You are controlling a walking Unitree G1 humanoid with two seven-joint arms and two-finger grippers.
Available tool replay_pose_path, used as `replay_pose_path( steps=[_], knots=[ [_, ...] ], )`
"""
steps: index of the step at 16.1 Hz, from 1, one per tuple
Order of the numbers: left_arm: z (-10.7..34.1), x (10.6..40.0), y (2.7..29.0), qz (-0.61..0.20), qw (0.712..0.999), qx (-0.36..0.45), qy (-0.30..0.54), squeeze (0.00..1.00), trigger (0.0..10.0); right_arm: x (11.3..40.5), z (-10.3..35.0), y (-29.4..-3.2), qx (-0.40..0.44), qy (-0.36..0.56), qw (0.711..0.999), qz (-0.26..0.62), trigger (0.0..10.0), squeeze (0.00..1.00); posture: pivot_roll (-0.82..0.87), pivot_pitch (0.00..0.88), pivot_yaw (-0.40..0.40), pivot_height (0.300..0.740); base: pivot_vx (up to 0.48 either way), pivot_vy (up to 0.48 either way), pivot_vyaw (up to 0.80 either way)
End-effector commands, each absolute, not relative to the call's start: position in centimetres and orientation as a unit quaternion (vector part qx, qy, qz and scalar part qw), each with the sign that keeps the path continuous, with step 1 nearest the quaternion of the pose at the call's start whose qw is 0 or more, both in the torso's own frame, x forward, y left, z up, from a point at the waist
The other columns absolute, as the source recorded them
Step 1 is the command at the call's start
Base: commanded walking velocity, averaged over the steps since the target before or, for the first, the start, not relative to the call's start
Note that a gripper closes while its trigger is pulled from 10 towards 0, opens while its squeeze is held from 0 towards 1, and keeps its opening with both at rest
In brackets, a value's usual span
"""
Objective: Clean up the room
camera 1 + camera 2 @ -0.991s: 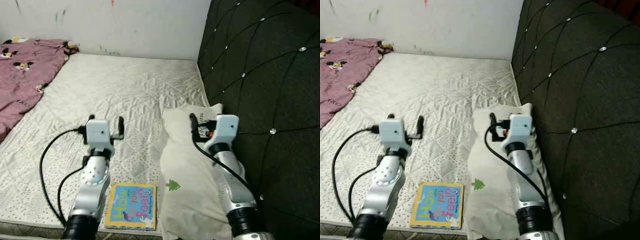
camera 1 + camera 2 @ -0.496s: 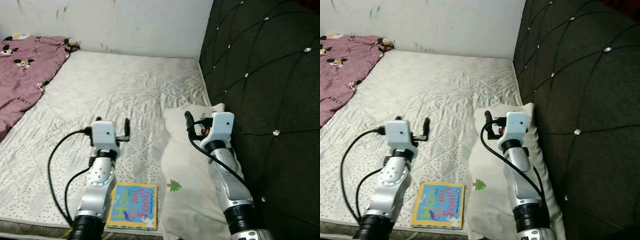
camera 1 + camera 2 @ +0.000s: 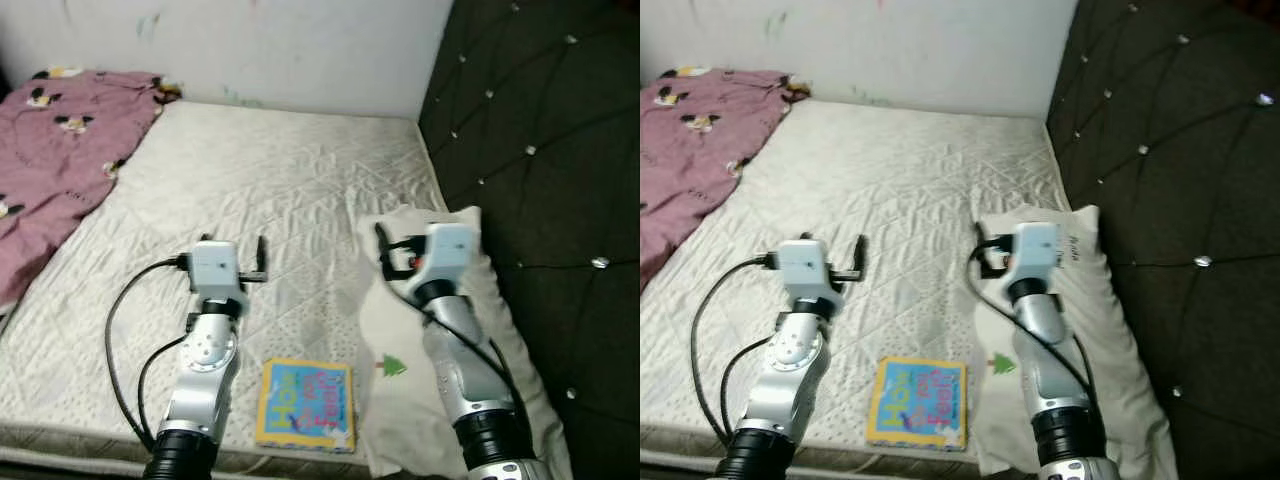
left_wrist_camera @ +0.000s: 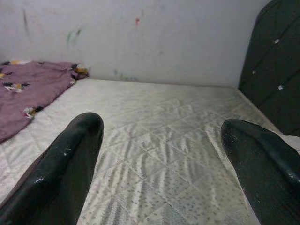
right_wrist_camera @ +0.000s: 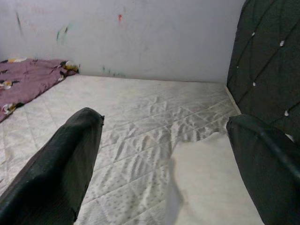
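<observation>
White quilted fabric is covering a bare mattress (image 3: 290,190) that is filling most of the scene, with a dark tufted headboard (image 3: 540,130) rising along the robot's right and a plain wall behind. A colourful children's book (image 3: 305,405) is lying flat near the mattress's front edge, between the two silver arms. A white pillow (image 3: 450,330) is lying beside the headboard, and a pink patterned blanket (image 3: 60,150) is bunching at the far left corner. The left gripper (image 3: 235,262) is hovering above the mattress beyond the book, its fingers spread wide and holding nothing. The right gripper (image 3: 400,250) is hovering over the pillow's upper part, also spread wide and empty. Neither is touching anything. The likely risks are these: the book is lying flat on a soft surface, so fingers coming down on it could press it into the quilting or push it off the front edge instead of gripping it. The pillow is limp and may sag or slip if it is pinched at one corner only.
</observation>
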State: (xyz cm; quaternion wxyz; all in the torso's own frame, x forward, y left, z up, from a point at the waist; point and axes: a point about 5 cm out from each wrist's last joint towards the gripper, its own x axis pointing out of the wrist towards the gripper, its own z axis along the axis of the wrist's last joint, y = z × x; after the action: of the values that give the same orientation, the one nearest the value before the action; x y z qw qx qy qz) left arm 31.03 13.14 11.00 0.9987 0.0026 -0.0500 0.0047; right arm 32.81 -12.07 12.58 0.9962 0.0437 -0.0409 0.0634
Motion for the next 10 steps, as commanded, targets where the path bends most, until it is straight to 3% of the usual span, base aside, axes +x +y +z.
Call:
replay_pose_path(
  steps=[1, 10],
  knots=[
    [11.21, 31.16, 13.86, 0.013, 0.999, 0.008, -0.051, 0.0, 10.0, 32.87, 12.95, -11.34, 0.05, -0.045, 0.995, 0.072, 10.0, 0.0, -0.05, 0.025, -0.037, 0.74, 0.0, 0.48, 0.0],
    [11.44, 31.35, 13.78, 0.01, 0.999, 0.008, -0.052, 0.0, 10.0, 32.78, 12.93, -11.06, 0.046, -0.045, 0.995, 0.076, 10.0, 0.0, -0.05, 0.022, -0.029, 0.74, 0.0, 0.48, 0.0]
  ],
)
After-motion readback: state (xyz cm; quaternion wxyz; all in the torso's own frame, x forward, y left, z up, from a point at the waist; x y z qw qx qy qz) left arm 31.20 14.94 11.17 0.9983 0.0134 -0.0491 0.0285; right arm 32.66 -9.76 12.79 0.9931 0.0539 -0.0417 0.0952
